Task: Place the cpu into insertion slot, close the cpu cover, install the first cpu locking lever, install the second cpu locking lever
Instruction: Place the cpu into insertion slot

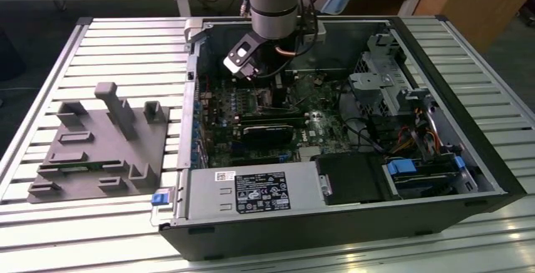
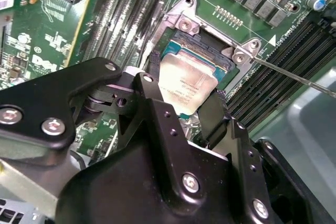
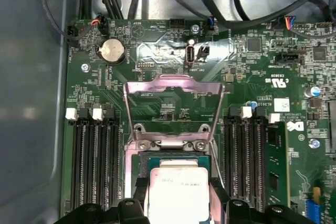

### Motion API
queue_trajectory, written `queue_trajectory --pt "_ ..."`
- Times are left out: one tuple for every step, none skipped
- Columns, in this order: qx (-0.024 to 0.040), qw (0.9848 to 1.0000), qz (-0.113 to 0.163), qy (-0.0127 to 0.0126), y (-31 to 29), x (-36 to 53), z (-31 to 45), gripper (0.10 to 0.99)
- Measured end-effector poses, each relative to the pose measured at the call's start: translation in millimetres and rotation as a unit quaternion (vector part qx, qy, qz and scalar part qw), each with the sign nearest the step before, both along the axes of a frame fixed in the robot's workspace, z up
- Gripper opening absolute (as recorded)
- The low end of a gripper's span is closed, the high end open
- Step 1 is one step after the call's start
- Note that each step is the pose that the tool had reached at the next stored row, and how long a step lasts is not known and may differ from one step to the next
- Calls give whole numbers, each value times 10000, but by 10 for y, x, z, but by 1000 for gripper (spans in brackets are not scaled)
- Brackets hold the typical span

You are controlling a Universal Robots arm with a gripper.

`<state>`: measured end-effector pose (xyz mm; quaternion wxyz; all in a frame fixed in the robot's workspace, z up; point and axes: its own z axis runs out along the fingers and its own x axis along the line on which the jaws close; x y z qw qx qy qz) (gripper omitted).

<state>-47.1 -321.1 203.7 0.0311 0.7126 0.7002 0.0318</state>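
The cpu (image 2: 186, 85) is clamped by opposite edges in the gripper (image 2: 184, 106) — jaws closed on it — just over the insertion slot (image 2: 210, 48). The cpu cover (image 3: 173, 82) stands swung open, so the slot is accessible. Exterior view: arm (image 1: 274, 4) at 12 o'clock from the black block (image 1: 269, 132).

Exterior view: high, far, off arm (image 1: 276, 4), angled down onto whole open computer case (image 1: 250, 198) on slatted worktop (image 1: 125, 47).
First wrist view: close, facing squarely onto motherboard (image 3: 252, 72).
Second wrist view: closer, oblique, looking past pincer (image 2: 185, 90).
Both wrist views share cpu (image 3: 177, 195) (image 2: 186, 80) and insertion slot (image 2: 210, 45).
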Motion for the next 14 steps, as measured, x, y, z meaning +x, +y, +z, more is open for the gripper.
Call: queue_trajectory --pt "0 10000 -14 0 2 0 -6 537" --pt "0 10000 -31 0 4 -1 -12 537" --pt "-1 10000 -49 0 7 -2 -20 537" --pt "-1 10000 -64 0 8 -3 -29 537" --pt "-1 10000 -79 1 11 -4 -37 537" --pt "-1 10000 -93 0 15 -4 -45 537" --pt "-1 9999 -100 1 19 -5 -51 537" --pt "-1 9999 -105 1 24 -5 -58 537" --pt "-1 9999 -108 0 27 -6 -66 537" --pt "-1 9999 -110 1 31 -6 -74 537" --pt "-1 9999 -110 1 33 -6 -83 537" --pt "-1 9999 -110 0 35 -6 -90 537" --pt "-1 9999 -110 0 36 -6 -96 537" --pt "-1 9999 -110 1 36 -6 -99 537"
